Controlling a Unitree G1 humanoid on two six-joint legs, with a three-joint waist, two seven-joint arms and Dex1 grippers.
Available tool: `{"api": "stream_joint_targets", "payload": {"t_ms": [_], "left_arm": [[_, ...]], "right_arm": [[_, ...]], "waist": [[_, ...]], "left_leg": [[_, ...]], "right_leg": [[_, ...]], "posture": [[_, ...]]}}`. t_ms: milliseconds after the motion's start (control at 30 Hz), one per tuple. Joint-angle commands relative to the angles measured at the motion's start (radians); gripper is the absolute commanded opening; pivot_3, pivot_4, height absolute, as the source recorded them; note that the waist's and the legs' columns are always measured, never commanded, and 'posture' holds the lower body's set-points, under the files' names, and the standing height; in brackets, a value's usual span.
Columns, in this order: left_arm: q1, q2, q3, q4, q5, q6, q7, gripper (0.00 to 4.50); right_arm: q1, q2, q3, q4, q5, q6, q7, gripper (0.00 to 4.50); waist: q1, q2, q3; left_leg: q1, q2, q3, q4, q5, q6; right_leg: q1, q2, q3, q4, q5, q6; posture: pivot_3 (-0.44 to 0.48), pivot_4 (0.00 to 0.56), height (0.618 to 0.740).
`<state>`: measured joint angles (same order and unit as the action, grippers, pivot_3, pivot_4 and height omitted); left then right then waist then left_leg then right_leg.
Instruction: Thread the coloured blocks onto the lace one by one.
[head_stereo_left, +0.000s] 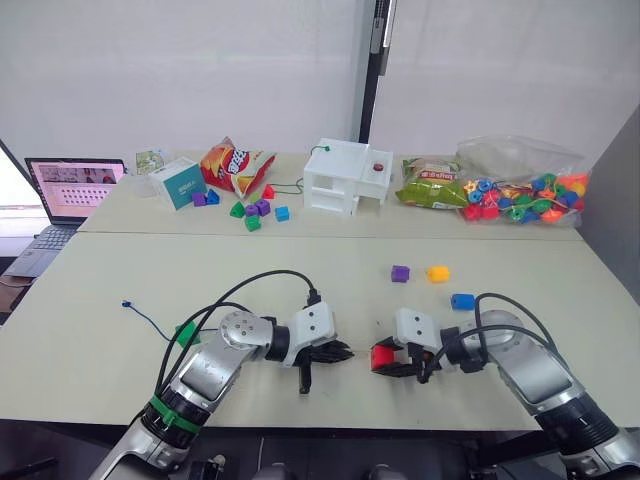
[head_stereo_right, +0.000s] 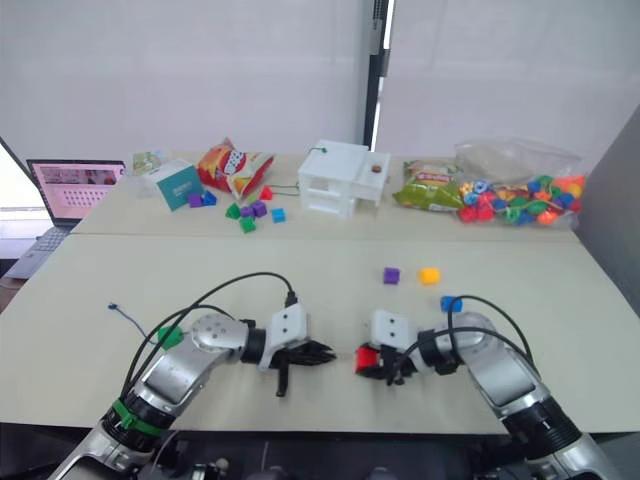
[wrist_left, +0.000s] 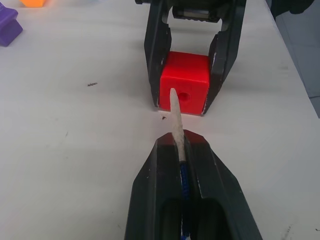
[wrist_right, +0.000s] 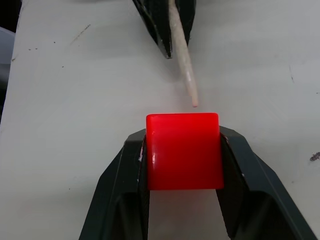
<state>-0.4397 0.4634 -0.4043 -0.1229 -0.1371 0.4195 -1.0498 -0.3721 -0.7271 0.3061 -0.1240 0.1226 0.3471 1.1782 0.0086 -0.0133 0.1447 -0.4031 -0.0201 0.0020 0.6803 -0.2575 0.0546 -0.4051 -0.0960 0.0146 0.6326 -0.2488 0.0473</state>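
Between our two grippers, the lace's pale stiff tip (wrist_left: 176, 117), pinched by our left gripper (wrist_left: 186, 150), points seemingly just beside the hole of the red plastic cube (wrist_left: 183, 83), clamped by our right gripper (wrist_right: 183, 150).

The bench (head_stereo_left: 300, 290) is pale and wide. Near the front, the right end effector (head_stereo_left: 392, 362) pinches a red block (head_stereo_left: 382, 356) between its black fingers. The left end effector (head_stereo_left: 335, 351) points at it from just beside, with a small gap between them. A green block (head_stereo_left: 187, 333) peeks out behind the left arm, and the thin blue lace (head_stereo_left: 148, 318) lies on the bench near it. Farther back sit a purple block (head_stereo_left: 400, 273), a yellow block (head_stereo_left: 437, 273) and a blue block (head_stereo_left: 462, 301). At the far edge are a laptop (head_stereo_left: 65, 195), a snack bag (head_stereo_left: 235, 166), a white toy house (head_stereo_left: 345, 176), more small blocks (head_stereo_left: 255, 211) and a bag of beads (head_stereo_left: 520, 195).
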Motion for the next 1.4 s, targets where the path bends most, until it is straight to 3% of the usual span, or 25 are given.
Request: {"api": "stream_joint_targets", "payload": {"t_ms": [33,633,1067,1300,1400], "left_arm": [[-0.009,0.012,-0.006,-0.041,-0.003,0.012,-0.009,0.0],[-0.012,-0.03,-0.032,0.001,-0.001,0.012,0.004,0.0],[-0.088,-0.116,-0.104,0.073,0.023,-0.022,-0.024,0.0],[-0.1,-0.115,-0.109,0.095,0.042,-0.009,-0.031,0.0],[-0.087,-0.081,-0.065,0.067,0.011,0.0,-0.053,0.95]], "right_arm": [[0.001,0.008,0.01,-0.022,-0.01,0.011,-0.015,1.19],[-0.001,0.021,0.002,-0.065,-0.003,0.048,-0.018,1.19],[-0.004,0.034,0.014,-0.085,-0.017,0.078,-0.034,1.19],[-0.002,0.036,0.025,-0.092,-0.029,0.078,-0.041,1.19],[0.003,0.033,0.025,-0.084,-0.039,0.078,-0.05,1.19]], "waist": [[0.0,0.0,0.0],[0.002,0.0,0.0],[0.003,0.0,0.0],[0.003,0.0,0.0],[0.002,0.0,0.0]], "left_leg": [[0.0,0.0,0.0,0.0,0.0,0.0],[0.0,0.0,0.0,0.0,0.0,0.0],[0.0,-0.001,0.0,0.001,0.0,0.0],[0.0,-0.001,0.0,0.001,0.0,0.0],[0.0,-0.001,0.0,0.001,0.0,0.0]], "right_leg": [[0.0,0.0,0.0,0.0,0.0,0.0],[0.0,0.001,0.0,0.0,0.0,0.0],[0.0,0.001,-0.001,0.0,0.0,0.0],[0.001,0.001,0.0,0.0,0.0,0.0],[0.001,0.001,0.0,0.0,0.0,0.0]], "posture": [[0.0,0.15,0.74],[0.0,0.15,0.74],[0.0,0.15,0.74],[0.0,0.15,0.74],[0.0,0.15,0.74]]}}
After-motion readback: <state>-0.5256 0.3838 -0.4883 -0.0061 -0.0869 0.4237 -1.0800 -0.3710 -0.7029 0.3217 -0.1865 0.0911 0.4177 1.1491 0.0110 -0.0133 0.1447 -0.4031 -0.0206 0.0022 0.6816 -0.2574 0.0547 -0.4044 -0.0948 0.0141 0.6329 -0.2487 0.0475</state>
